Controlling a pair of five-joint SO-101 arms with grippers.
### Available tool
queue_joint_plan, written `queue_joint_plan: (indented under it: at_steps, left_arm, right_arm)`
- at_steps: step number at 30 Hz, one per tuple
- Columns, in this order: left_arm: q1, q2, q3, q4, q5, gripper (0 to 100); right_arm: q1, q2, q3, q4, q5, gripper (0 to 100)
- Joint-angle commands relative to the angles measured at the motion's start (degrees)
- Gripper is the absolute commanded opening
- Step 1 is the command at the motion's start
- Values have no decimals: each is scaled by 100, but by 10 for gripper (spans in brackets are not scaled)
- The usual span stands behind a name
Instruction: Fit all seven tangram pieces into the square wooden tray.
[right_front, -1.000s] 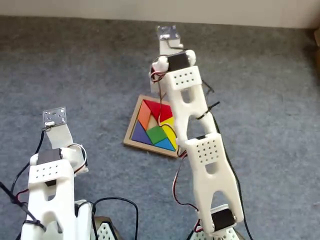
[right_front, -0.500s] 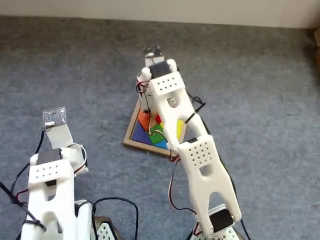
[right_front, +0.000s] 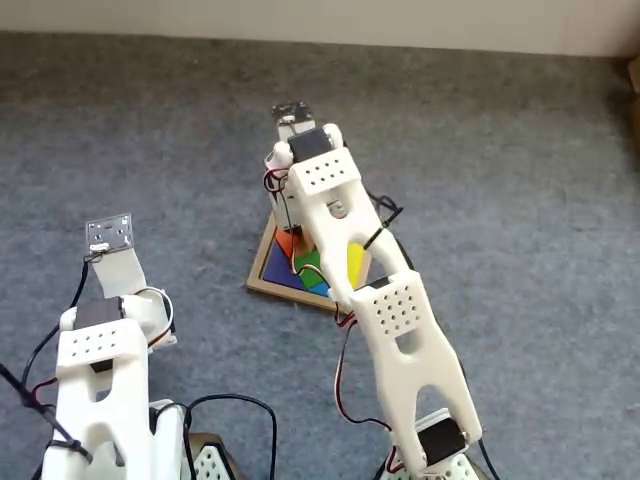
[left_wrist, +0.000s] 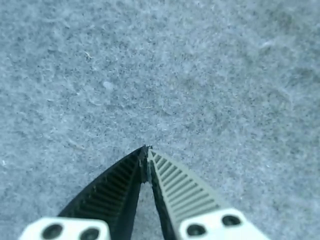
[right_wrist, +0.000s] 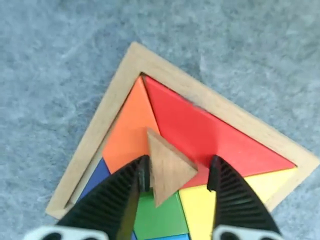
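The square wooden tray (right_wrist: 116, 95) lies on the grey carpet and holds red (right_wrist: 200, 130), orange (right_wrist: 130, 135), yellow, green and blue pieces. A plain wooden triangle (right_wrist: 167, 167) sits at the tray's middle, between the fingers of my right gripper (right_wrist: 177, 175). That gripper is open; one finger touches the triangle's edge and the other stands just off its tip. In the high view the right arm (right_front: 330, 190) covers most of the tray (right_front: 262, 272). My left gripper (left_wrist: 147, 156) is shut on nothing above bare carpet, and its arm (right_front: 100, 340) sits at the lower left.
Grey carpet surrounds the tray on all sides. A pale wall strip (right_front: 400, 20) runs along the far edge. Cables (right_front: 240, 405) trail near the arm bases at the front.
The right arm has swung left across the tray, hiding more of the coloured pieces in the high view. The left arm has not moved.
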Motion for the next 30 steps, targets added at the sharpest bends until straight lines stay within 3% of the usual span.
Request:
queue_joint_plan:
  at_steps: [1,4,8,11,19,30]
  left_arm:
    - [-40,-119,-22,-70,-35,6]
    - [-40,-119,-22,-70,-35,6]
    - [-48,-119,-22,-53,-35,6]
    - [-48,-119,-22,-53,-35,6]
    - [-57,-119,-22,-44,-35,6]
    - [-57,-119,-22,-44,-35,6]
  right_arm:
    - [-84,-567,-92,251,88,183]
    - [-48,-936,-92,251,88,168]
    - [-40,-1200,-57,233,149,70]
    - [66,-1200,-57,233,668,4]
    - [479,-1112,-31,224,897,5]
    - [488,-57,-374,224,905,5]
